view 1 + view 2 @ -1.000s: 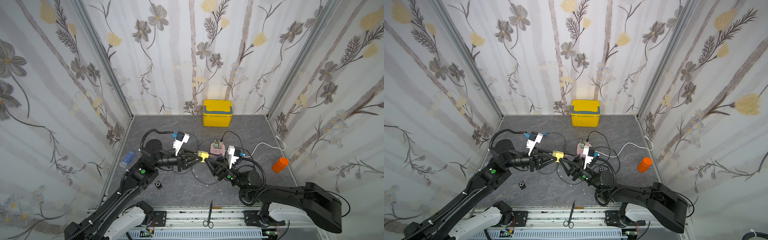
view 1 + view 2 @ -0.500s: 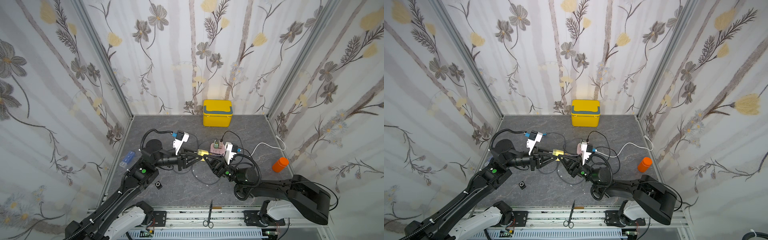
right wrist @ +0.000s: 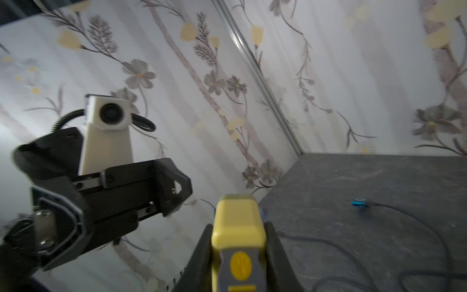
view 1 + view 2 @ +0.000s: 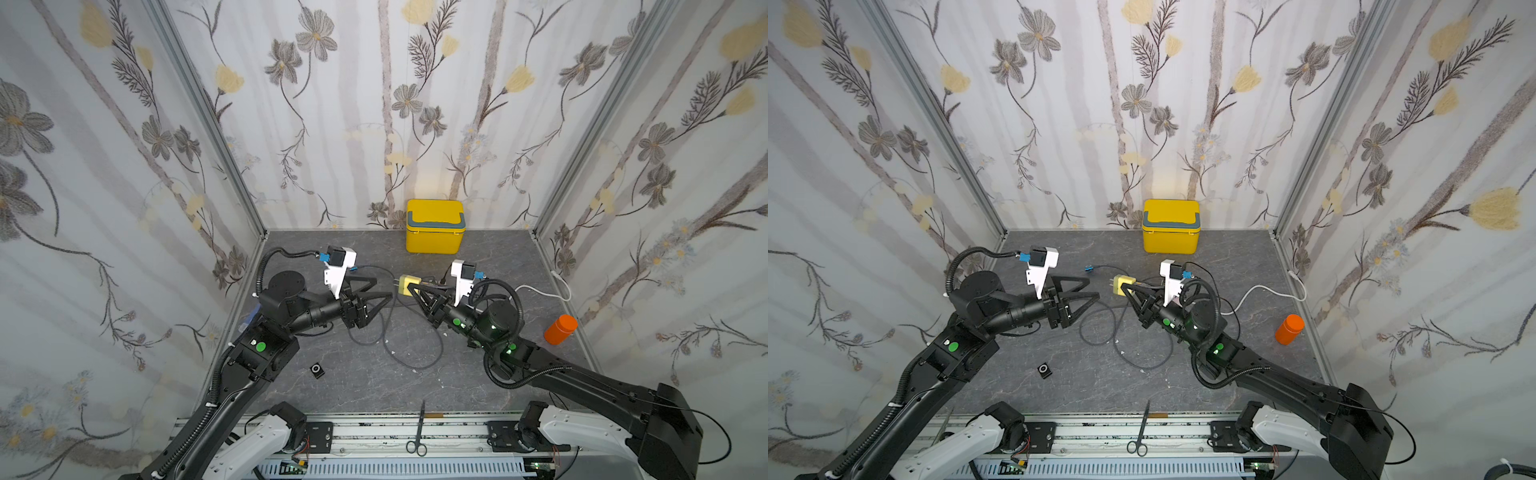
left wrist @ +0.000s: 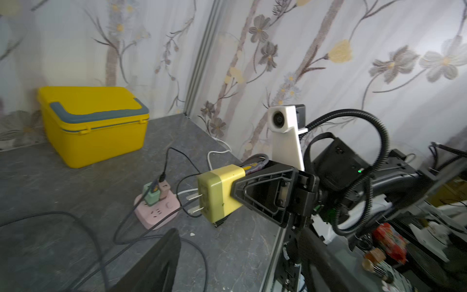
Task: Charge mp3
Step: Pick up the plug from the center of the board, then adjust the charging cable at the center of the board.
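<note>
— Fingers [image 3: 275, 247] of the right gripper [image 3: 238, 226] are pinching the yellow adapter [image 3: 237, 217] from both sides, yes?

— Yes. In both top views it hangs near the centre, clear of the table [image 4: 374, 395], with its 2 prongs [image 5: 195, 197] pointing toward the left gripper [image 4: 383, 289].

— And that one?

— Spread wide, with nothing between its jaws. It is near the adapter but not touching it.

— Where is the mp3 player?

— The mp3 player [image 4: 317, 370] lies flat on the table, lower left of centre in a top view, well apart from both grippers. Nothing is plugged into it.

— So what counts as done?

— By my reading, only 1 step: a grey USB plug [image 5: 254, 163] sits in the back of the adapter. The black cable [image 4: 415, 367] loops over the middle of the table. A blue-tipped connector [image 4: 1089, 269] lies loose just above the left gripper in the frame. I take it for the cable's free end, though I cannot trace the whole run.

— What is left?

— 2 things. The adapter has to go into the pink power strip [image 5: 156, 209], which the left wrist view shows near it, already carrying 2 other chargers [image 5: 151, 196]. I cannot find the strip in the top views. Then the blue end goes into the player. Less than half done, I would say.
</note>
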